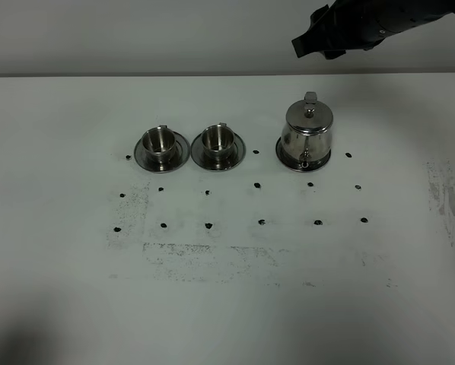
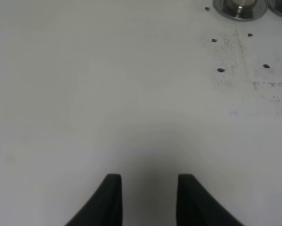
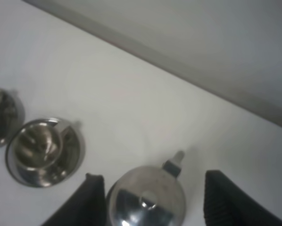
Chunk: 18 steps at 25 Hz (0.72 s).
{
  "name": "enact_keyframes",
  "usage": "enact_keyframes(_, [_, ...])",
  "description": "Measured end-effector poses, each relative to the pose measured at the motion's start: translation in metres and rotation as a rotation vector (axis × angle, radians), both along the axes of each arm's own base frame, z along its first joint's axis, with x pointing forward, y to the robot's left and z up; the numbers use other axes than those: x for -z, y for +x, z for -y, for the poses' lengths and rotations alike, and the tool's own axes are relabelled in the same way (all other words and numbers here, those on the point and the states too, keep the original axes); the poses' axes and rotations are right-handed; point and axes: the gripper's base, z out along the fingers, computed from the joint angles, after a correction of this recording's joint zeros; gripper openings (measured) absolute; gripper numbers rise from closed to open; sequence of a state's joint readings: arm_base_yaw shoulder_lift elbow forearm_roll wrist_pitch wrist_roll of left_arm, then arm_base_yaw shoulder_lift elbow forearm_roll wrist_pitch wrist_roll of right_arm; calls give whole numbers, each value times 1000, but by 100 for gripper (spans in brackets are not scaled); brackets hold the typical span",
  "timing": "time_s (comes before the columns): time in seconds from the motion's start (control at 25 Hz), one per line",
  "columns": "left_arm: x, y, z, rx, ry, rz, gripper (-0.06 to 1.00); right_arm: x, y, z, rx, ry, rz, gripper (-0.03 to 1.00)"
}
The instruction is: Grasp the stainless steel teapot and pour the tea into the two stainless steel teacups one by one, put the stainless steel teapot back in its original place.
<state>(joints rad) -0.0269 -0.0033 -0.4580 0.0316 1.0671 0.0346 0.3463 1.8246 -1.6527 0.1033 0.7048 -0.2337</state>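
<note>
Teapot (image 1: 305,135) sitting on its disc (image 1: 281,153), both grippers hanging open and empty.
A scuffed white table (image 1: 212,304) with black dots is carrying the left cup (image 1: 159,142), the right cup (image 1: 217,139) and, further right, the teapot; a grey wall (image 1: 136,38) is running behind. The left gripper (image 2: 149,178) is hovering over bare table near-left, while the right gripper (image 1: 303,44), fingers apart, is hanging above the teapot's far side.

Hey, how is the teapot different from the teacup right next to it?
The teapot is taller than the teacup. The teapot is closed by a knobbed lid; the teacup is open-topped. The teapot has a thin spout; the teacup has none. Both are shiny steel and stand upright.
</note>
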Motion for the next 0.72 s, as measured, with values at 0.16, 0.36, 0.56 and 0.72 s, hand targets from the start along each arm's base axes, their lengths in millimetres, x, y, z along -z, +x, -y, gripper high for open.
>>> enact_keyframes(0.16, [0, 0, 0, 0, 1, -1, 28, 9, 3, -2, 10, 9, -43, 48])
enact_keyframes(0.36, [0, 0, 0, 0, 2, -1, 28, 38, 14, -6, 19, -7, -110, 48])
enact_keyframes(0.56, [0, 0, 0, 0, 2, 0, 28, 46, 31, -12, 41, -9, -89, 48])
enact_keyframes(0.72, [0, 0, 0, 0, 2, -1, 28, 45, 56, -14, 71, -47, -78, 48])
